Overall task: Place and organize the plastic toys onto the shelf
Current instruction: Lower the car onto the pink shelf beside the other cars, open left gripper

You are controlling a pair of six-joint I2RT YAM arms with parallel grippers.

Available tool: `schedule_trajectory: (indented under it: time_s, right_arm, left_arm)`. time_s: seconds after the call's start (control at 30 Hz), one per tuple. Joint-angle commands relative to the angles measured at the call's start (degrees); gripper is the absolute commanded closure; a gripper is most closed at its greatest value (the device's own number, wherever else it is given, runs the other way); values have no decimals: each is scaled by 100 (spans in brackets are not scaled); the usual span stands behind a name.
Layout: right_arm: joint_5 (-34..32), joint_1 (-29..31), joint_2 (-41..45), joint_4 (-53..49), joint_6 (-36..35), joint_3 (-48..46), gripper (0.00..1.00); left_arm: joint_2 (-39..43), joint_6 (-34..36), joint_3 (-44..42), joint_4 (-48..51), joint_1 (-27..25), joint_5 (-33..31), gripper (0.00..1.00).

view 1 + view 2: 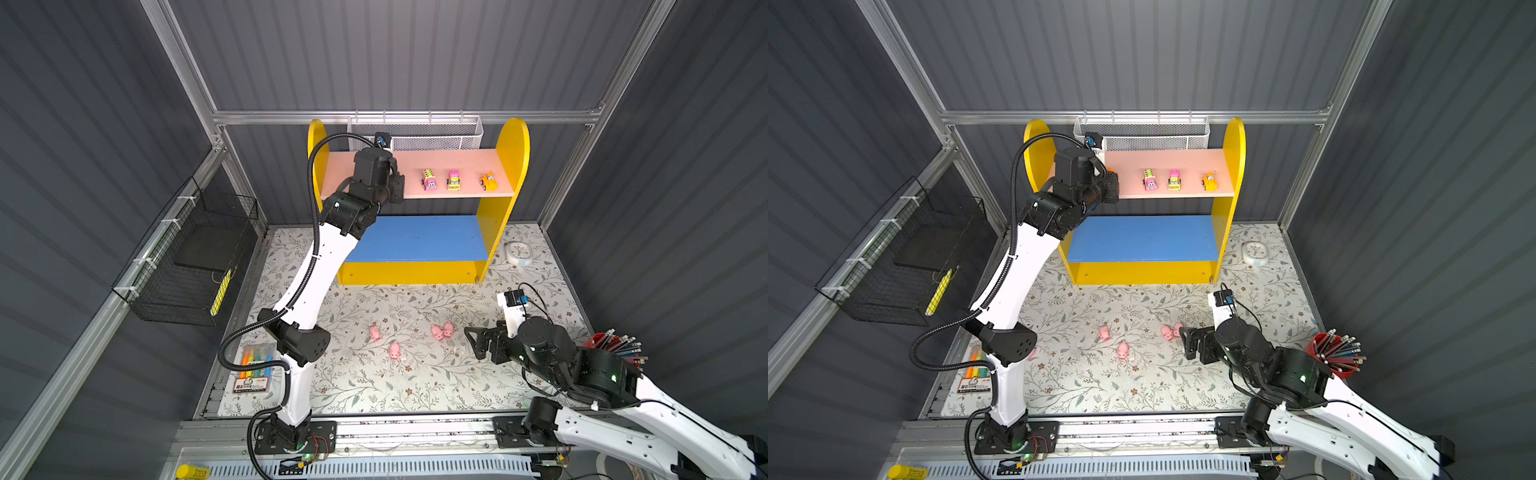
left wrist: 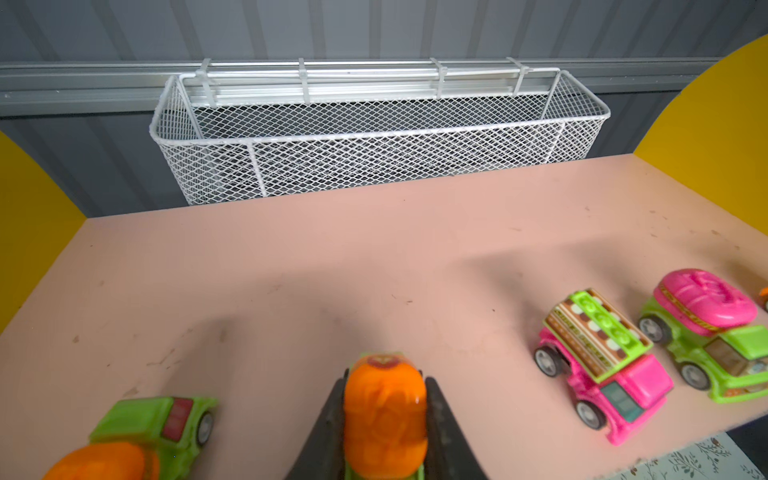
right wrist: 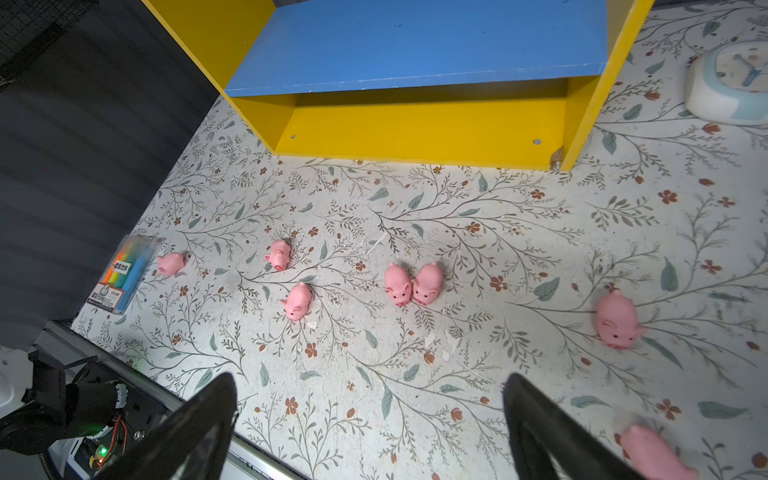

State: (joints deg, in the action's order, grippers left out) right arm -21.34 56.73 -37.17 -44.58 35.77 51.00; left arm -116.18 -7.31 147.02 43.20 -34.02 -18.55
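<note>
Plastic toys (image 1: 429,180): five cars (image 1: 454,180), seven pigs (image 3: 297,300).

Four cars stand along the front of the pink upper board (image 2: 374,249) of the shelf (image 1: 513,166), among them a pink truck (image 2: 602,365) and a green car (image 2: 153,424). The fifth, an orange-topped car (image 2: 384,424), sits between those two, clamped across its flanks by the left hand (image 2: 386,378). Whether its wheels touch the board cannot be told. Cars are likely light, hard and slick, with free-rolling wheels: set down level, back from the edge.

The pigs lie scattered on the desk (image 3: 498,232), two of them touching. The blue lower board (image 3: 415,41) is bare. Pigs are probably light and rounded, perhaps squashy: take across the flanks, gently.

The right hand (image 3: 370,382) hovers over the desk, spread wide, holding nothing.
</note>
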Motion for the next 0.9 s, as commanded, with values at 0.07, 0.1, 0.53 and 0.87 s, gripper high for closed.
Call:
schedule_trajectory:
  time_s: [0.07, 0.1, 0.53, 0.87]
  right_arm:
    - [-151, -13, 84, -116, -13, -39, 1]
    - [-151, -25, 80, -119, -10, -40, 1]
    - [-160, -35, 87, -174, -2, -11, 1]
    - [-195, -36, 44, -190, 3, -3, 1]
  left_arm:
    - [-64, -59, -60, -102, 45, 104, 71]
    - [-69, -60, -66, -93, 50, 100, 70]
    - [50, -34, -314, -242, 53, 133, 66]
    - [6, -49, -246, -295, 62, 243, 57]
